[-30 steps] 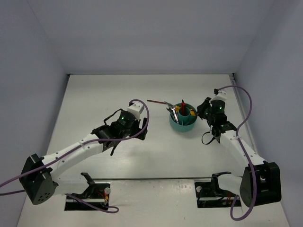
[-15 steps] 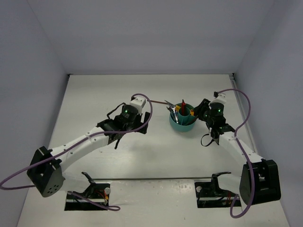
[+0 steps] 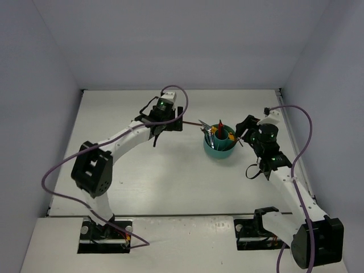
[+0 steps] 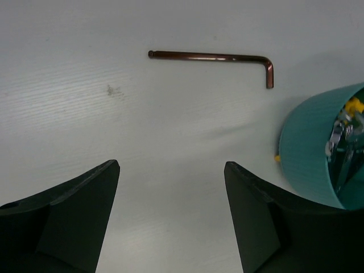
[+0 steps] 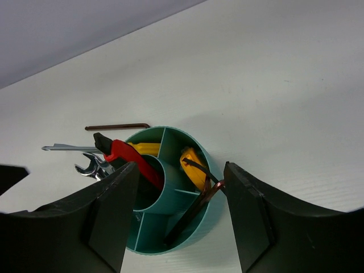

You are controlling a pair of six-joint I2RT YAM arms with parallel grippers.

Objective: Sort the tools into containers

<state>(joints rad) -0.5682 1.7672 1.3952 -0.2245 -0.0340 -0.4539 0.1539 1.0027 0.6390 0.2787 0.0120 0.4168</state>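
The teal tub (image 5: 211,226) (image 3: 220,151) holds a red-and-black-handled tool (image 5: 128,158), a yellow tape measure (image 5: 192,166), silver wrenches (image 5: 90,168) and dark hex keys (image 5: 196,209) leaning on its near rim. My right gripper (image 5: 181,170) (image 3: 243,131) hangs open just above the tub's right side, a dark hex key leaning against its right finger. One brown hex key (image 4: 210,56) (image 3: 189,121) lies flat on the table left of the tub (image 4: 310,153). My left gripper (image 4: 170,166) (image 3: 170,126) is open above the bare table, just short of that hex key.
A silver screwdriver tip (image 5: 62,149) sticks out over the tub's left rim. A yellow handle (image 5: 145,149) lies in a far compartment. White walls close in the table on three sides.
My right gripper went from shut to open at the tub, and a hex key now leans in it. The left arm swung far and to the right, towards the hex key on the table.
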